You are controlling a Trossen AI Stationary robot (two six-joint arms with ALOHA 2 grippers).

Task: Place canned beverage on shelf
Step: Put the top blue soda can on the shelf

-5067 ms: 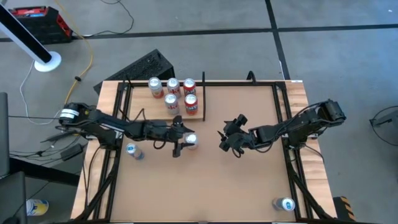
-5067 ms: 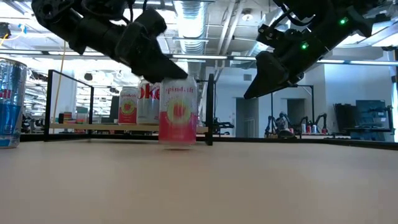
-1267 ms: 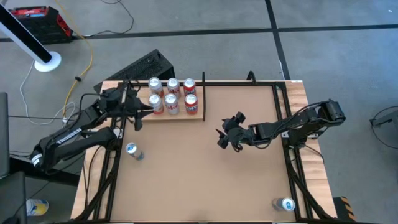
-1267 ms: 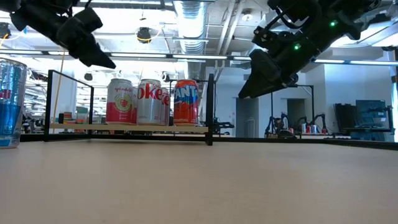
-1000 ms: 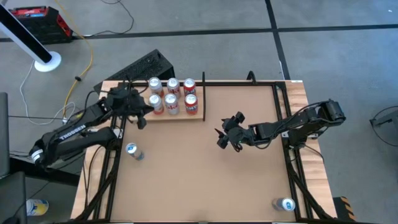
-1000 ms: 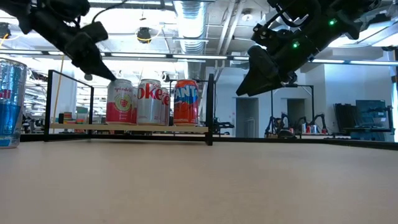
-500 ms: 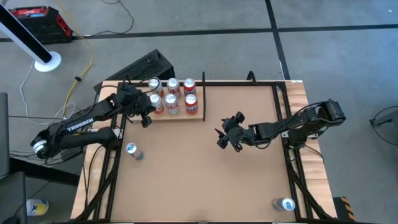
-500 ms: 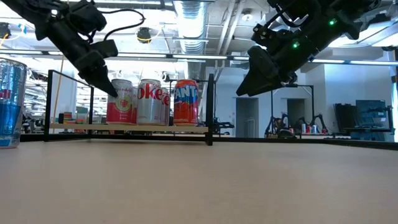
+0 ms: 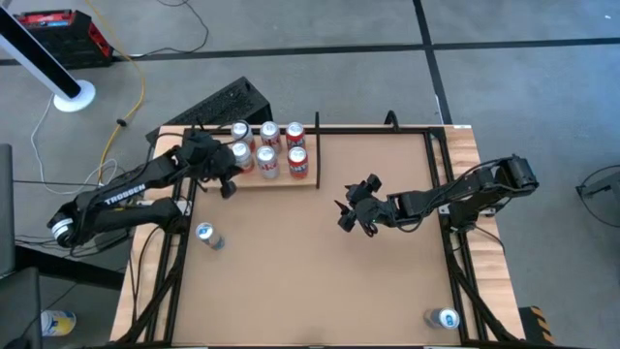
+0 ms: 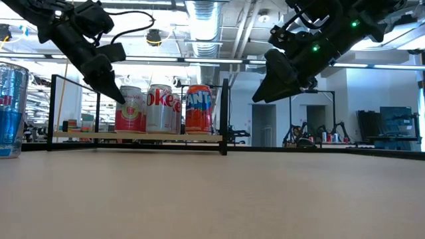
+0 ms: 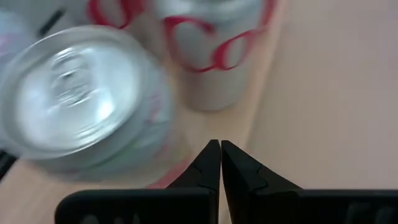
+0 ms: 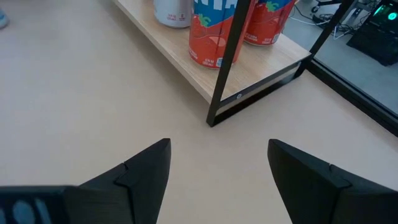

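Observation:
The shelf (image 9: 281, 181) of pale wood with black rails stands at the table's far left and carries several upright cans. The front row in the low view is a pink can (image 10: 131, 109), a Coke can (image 10: 159, 108) and an orange can (image 10: 198, 108). My left gripper (image 9: 230, 187) is shut. Its tips (image 10: 123, 100) are at the pink can's near-left side, by the shelf's left end. My right gripper (image 9: 347, 221) hangs open above the middle of the table, holding nothing, its fingers pointing toward the shelf's right corner post (image 12: 231, 62). My left gripper's shut fingertips (image 11: 220, 146) lie against the pink can's side wall (image 10: 119, 98), high up near the rim. They come slanting down from the table's near left. The can (image 11: 81, 99) stands upright on the shelf board. The wrist view does not plainly show the touching point.
A blue can (image 9: 205, 233) stands on the table near the left edge, seen large in the low view (image 10: 10, 109). Another blue can (image 9: 446, 317) stands at the near right corner. Black frame rails run along both table sides. Bare tabletop lies between the shelf and the near edge.
My left gripper has shut and moved toward the table's left, from above the open tabletop to the pink can's side. The pink can has gone from the tabletop onto the shelf board and stays upright. My right arm has kept still.

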